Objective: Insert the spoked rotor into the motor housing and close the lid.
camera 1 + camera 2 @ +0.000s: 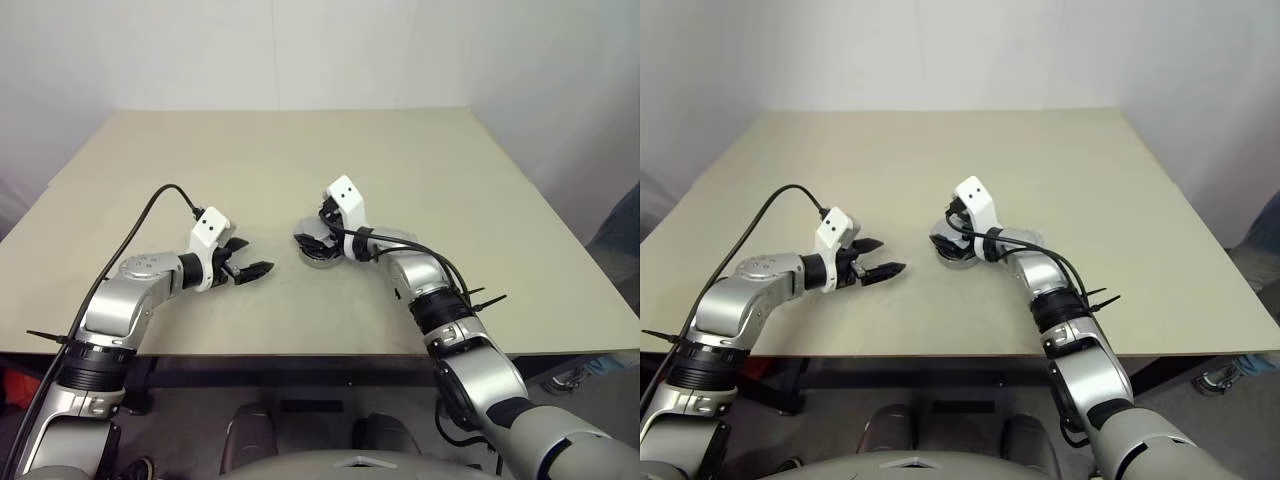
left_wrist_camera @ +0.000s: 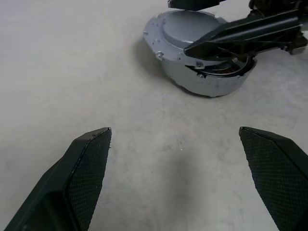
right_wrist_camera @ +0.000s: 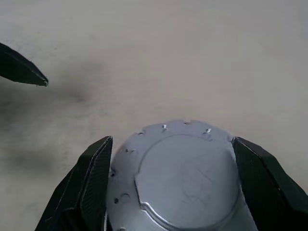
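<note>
Lid [image 2: 190,31]: sits askew on housing [image 2: 207,82], mid-frame, windings showing, likely not seated.
R gripper [image 3: 171,159]: wide, straddling lid, not gripping.
L gripper [image 2: 180,159]: wide, empty, near.

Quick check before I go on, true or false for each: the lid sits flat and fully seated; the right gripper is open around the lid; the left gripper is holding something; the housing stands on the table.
1. The lid sits flat and fully seated on the motor housing. False: it is tilted, with a gap on one side.
2. The right gripper is open, a finger on each side of the lid. True.
3. The left gripper holds something. False: it is open and empty, apart from the housing.
4. The housing stands on the table. True.
</note>
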Controlling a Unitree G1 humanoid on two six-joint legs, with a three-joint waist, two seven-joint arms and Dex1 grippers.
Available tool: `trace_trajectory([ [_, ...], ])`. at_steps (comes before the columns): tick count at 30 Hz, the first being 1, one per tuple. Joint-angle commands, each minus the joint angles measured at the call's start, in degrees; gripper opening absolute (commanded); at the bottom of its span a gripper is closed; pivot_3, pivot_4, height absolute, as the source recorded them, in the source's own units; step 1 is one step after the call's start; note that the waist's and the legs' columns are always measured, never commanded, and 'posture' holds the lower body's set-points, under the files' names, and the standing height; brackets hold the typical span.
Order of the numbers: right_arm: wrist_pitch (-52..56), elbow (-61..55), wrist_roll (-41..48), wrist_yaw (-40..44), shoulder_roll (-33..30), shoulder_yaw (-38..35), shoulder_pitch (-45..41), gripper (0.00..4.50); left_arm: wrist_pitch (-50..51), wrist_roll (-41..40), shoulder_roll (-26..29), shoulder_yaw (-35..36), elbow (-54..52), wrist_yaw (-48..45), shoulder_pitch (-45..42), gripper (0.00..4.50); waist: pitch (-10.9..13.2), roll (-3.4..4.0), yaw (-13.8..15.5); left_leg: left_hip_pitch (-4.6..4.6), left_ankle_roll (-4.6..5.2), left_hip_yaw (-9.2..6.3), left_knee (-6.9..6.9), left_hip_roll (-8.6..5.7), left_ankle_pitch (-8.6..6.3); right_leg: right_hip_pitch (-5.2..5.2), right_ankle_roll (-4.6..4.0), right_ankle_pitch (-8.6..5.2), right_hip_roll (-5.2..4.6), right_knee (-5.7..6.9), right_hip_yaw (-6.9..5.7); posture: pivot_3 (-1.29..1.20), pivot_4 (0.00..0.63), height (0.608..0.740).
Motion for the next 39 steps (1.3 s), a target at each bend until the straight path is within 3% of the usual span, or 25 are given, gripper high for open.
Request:
trace_trajectory([
  [1,-1.8,1.2,0.2,-0.2,0.2,-0.9,-1.6,4.47,0.3,-1.0,0.3,1.3,-2.4,0.5,-0.1,4.50,0.0,0.00,0.0,0.00,0.00,0.00,0.00,0.00,0.00,0.00,0.00,0.00,0.00,0.00,0.00,0.00,0.000,0.740],
  [12,-3.2,2.1,-0.4,0.3,-0.5,-0.7,-1.4,4.47,0.0,-0.8,0.4,0.8,-1.9,0.9,-0.4,4.50,0.0,0.00,0.0,0.00,-0.01,0.00,0.00,0.00,0.00,0.00,0.00,0.00,0.00,0.00,0.00,0.00,0.000,0.740],
  [16,-2.9,0.8,-0.5,1.7,-1.3,-0.3,-1.0,3.22,0.0,-0.9,0.7,1.2,-1.5,0.8,-0.5,4.50,0.0,0.00,0.0,0.00,-0.01,0.00,0.00,0.00,0.00,0.00,0.00,0.00,0.00,0.00,0.00,0.00,0.000,0.740],
  [39,-1.6,-4.7,0.4,9.8,-4.0,1.7,1.8,3.21,4.7,-4.7,5.5,3.0,-3.3,-1.9,2.8,4.50,0.0,-0.01,0.0,0.00,0.00,0.01,-0.04,0.01,0.00,-0.01,-0.04,-0.03,0.01,-0.01,-0.01,0.00,0.000,0.740],
])
